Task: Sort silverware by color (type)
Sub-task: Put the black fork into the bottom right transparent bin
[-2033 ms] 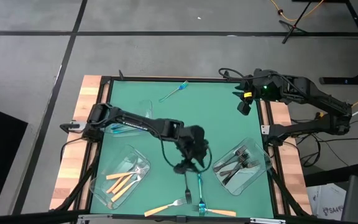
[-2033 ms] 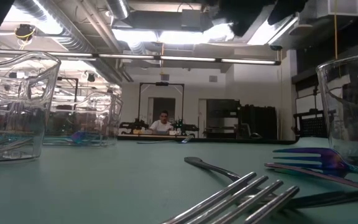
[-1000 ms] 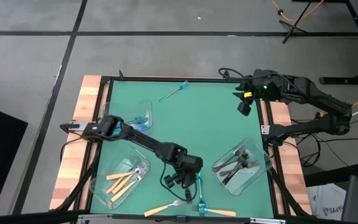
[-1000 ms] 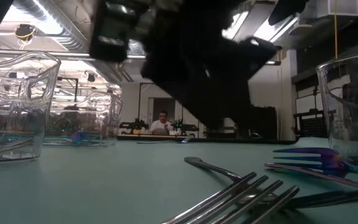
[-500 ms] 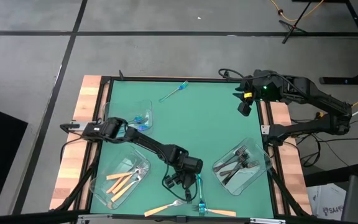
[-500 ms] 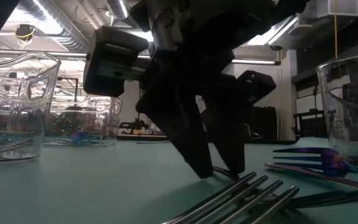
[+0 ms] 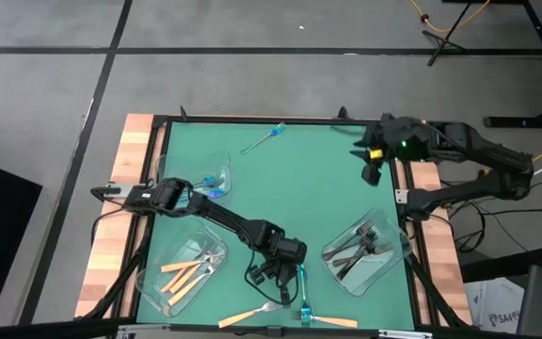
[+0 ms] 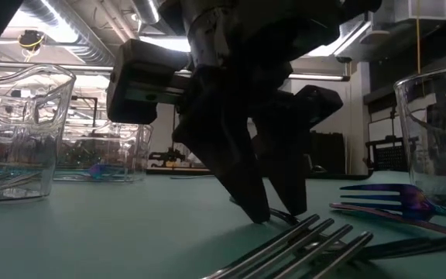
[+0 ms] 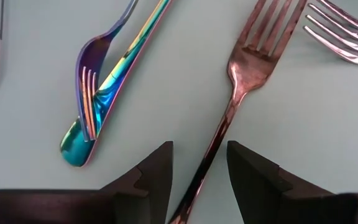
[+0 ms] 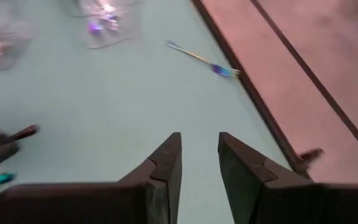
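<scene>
Left gripper [image 9: 199, 163]: near front counter [image 7: 290, 179] edge, fingers apart astride dark fork [image 9: 238, 93], not clamped.
Right gripper [image 10: 199, 163]: back right corner, fingers parted, empty.
Room: counter middle bare.

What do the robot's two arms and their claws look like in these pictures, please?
Both arms are dark, slim and jointed. The left arm has black cables looping beside its left claw, whose two fingers are dark, blocky and stepped. The right arm carries a small green light and a yellow marking near its wrist; the right claw has the same stepped dark fingers.
</scene>
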`<act>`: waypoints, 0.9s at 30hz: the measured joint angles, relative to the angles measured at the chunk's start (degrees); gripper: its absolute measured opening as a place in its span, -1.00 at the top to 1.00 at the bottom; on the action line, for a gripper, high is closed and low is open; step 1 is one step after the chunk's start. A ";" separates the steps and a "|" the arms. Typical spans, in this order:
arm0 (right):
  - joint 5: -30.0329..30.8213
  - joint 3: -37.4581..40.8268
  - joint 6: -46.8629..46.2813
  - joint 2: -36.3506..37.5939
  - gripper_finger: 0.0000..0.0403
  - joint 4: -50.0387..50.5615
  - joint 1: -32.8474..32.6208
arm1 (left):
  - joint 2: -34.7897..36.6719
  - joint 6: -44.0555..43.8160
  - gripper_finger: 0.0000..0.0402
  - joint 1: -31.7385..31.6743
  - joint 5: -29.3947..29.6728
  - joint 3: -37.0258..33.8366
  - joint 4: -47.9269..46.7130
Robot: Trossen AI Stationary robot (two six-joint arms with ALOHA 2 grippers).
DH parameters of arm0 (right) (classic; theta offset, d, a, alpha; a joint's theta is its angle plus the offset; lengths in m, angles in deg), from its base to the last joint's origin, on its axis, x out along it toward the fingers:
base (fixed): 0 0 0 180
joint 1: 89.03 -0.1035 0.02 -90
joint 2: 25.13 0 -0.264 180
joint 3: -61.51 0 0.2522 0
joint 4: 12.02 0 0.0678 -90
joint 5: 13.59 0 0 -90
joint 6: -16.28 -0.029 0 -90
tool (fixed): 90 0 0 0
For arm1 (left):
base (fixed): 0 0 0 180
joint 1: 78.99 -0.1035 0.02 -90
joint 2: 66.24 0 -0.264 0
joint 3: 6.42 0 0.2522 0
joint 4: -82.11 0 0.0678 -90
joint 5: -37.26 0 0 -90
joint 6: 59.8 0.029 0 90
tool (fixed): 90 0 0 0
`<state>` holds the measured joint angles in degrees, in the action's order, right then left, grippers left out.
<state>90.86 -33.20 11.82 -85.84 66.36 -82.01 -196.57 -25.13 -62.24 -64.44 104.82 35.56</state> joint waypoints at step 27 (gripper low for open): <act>16.02 14.27 -19.79 0.63 0.53 -2.32 -31.80 | 0.17 0.33 0.96 2.51 4.10 0.09 -1.04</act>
<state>106.88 -18.92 -7.97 -85.21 64.04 -113.81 -196.40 -24.80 -59.73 -60.34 104.90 34.52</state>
